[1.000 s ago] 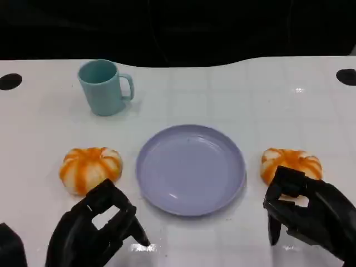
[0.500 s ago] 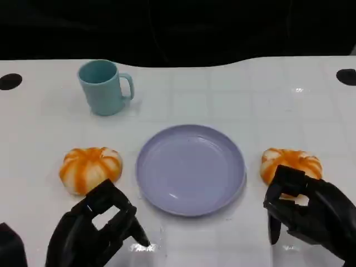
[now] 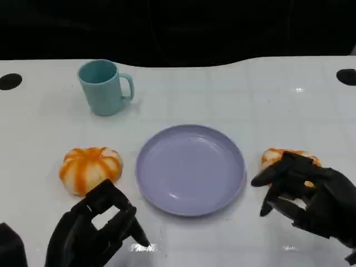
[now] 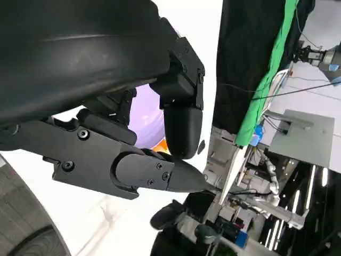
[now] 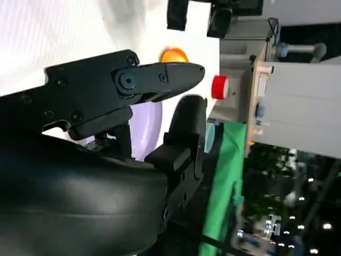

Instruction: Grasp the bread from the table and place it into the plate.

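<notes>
Two orange-and-white striped breads lie on the white table, one on each side of the lilac plate. The left bread sits just beyond my left hand, which hovers low near the table's front edge, holding nothing, its fingers loosely apart. The right bread is partly covered by my right hand, whose fingers spread out over its near side; I cannot see a firm grip. The left wrist view shows my left hand and a strip of the plate. In the right wrist view, the left bread lies past my right hand.
A teal mug stands at the back left, its handle to the right. Two black round marks sit near the table's left and right far corners. A dark backdrop lies beyond the far edge.
My right hand has opened its fingers and reached forward over the right bread. The left hand, both breads, the plate and the mug have stayed put.
</notes>
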### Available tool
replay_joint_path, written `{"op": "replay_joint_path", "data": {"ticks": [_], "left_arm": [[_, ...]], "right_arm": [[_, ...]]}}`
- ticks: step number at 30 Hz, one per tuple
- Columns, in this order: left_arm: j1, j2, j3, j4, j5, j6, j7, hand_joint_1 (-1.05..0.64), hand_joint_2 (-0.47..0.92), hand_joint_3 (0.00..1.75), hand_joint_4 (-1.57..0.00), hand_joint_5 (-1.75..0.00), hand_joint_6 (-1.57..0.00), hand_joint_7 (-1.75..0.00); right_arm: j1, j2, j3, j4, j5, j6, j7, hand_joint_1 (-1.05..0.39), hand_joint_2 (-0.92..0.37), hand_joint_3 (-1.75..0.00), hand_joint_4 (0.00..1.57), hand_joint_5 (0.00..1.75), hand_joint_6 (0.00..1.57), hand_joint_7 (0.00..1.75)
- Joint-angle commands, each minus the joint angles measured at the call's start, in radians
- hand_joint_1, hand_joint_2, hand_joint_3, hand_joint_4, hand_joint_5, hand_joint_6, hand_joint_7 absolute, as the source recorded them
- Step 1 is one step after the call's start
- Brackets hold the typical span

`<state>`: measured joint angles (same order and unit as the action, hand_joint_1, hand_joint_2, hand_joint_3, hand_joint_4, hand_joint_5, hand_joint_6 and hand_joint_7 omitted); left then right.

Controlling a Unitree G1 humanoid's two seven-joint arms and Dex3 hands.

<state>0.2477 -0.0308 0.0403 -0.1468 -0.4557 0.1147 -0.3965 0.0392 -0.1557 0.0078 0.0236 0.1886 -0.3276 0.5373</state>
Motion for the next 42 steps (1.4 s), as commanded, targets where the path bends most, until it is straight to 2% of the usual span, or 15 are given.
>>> {"op": "replay_joint_path", "data": {"ticks": [1,3,5,8,11,15,20,24,31,36,42], "left_arm": [[-0.002,0.010,0.005,-0.006,0.005,-0.011,0.004,-0.63,0.92,0.16,-0.68,-1.75,-0.55,-1.61],[-0.002,0.010,0.005,-0.005,0.005,-0.012,0.003,-0.63,0.92,0.16,-0.68,-1.75,-0.55,-1.61],[-0.002,0.011,0.006,-0.002,0.003,-0.013,0.000,-0.62,0.92,0.16,-0.68,-1.75,-0.55,-1.61],[-0.002,0.011,0.004,-0.002,0.005,-0.011,0.002,-0.62,0.92,0.16,-0.68,-1.75,-0.55,-1.61],[0.001,0.009,0.001,-0.006,0.010,-0.011,0.006,-0.63,0.92,0.16,-0.68,-1.75,-0.54,-1.60],[0.003,0.005,0.000,-0.011,0.005,-0.005,0.011,-0.62,0.92,0.16,-0.69,-1.75,-0.55,-1.60],[0.001,0.005,-0.001,-0.008,0.005,-0.010,0.007,-0.62,0.92,0.16,-0.68,-1.75,-0.55,-1.59],[0.002,0.004,-0.002,-0.008,0.007,-0.016,0.006,-0.62,0.92,0.17,-0.69,-1.75,-0.56,-1.60],[0.001,0.005,-0.003,-0.007,0.007,-0.014,0.008,-0.61,0.92,0.18,-0.69,-1.75,-0.56,-1.60],[0.004,0.003,-0.003,-0.012,0.002,-0.011,0.009,-0.61,0.91,0.17,-0.69,-1.75,-0.56,-1.60],[0.010,0.003,-0.005,-0.021,-0.002,-0.005,0.010,-0.61,0.91,0.17,-0.69,-1.75,-0.56,-1.60]], "right_arm": [[-0.019,-0.033,-0.015,0.023,-0.045,-0.085,-0.023,-0.50,-0.92,-0.17,0.38,0.94,0.37,0.61],[-0.028,-0.039,-0.017,0.034,-0.066,-0.118,-0.037,-0.50,-0.92,-0.16,0.35,0.89,0.36,0.57],[-0.044,-0.054,-0.024,0.046,-0.110,-0.165,-0.064,-0.51,-0.92,-0.13,0.27,0.78,0.34,0.43],[-0.063,-0.077,-0.028,0.071,-0.179,-0.232,-0.105,-0.50,-0.92,-0.09,0.24,0.67,0.35,0.28],[-0.088,-0.116,-0.032,0.107,-0.300,-0.322,-0.171,-0.48,-0.92,-0.07,0.18,0.59,0.33,0.20],[-0.107,-0.164,-0.035,0.114,-0.422,-0.349,-0.243,-0.46,-0.89,-0.02,0.10,0.53,0.31,0.15],[-0.109,-0.224,-0.026,0.059,-0.570,-0.269,-0.289,-0.43,-0.87,0.00,0.01,0.45,0.24,0.08],[-0.103,-0.271,-0.004,0.000,-0.677,-0.200,-0.289,-0.41,-0.82,0.00,0.00,0.29,0.21,0.04],[-0.109,-0.320,0.060,-0.060,-0.878,-0.093,-0.322,-0.45,-0.78,0.00,0.00,0.24,0.20,0.03],[-0.149,-0.322,0.116,-0.013,-0.951,-0.049,-0.367,-0.44,-0.76,0.00,0.00,0.30,0.23,0.02],[-0.224,-0.323,0.181,0.115,-1.006,-0.025,-0.445,-0.41,-0.75,0.00,0.00,0.36,0.25,0.01]]}}
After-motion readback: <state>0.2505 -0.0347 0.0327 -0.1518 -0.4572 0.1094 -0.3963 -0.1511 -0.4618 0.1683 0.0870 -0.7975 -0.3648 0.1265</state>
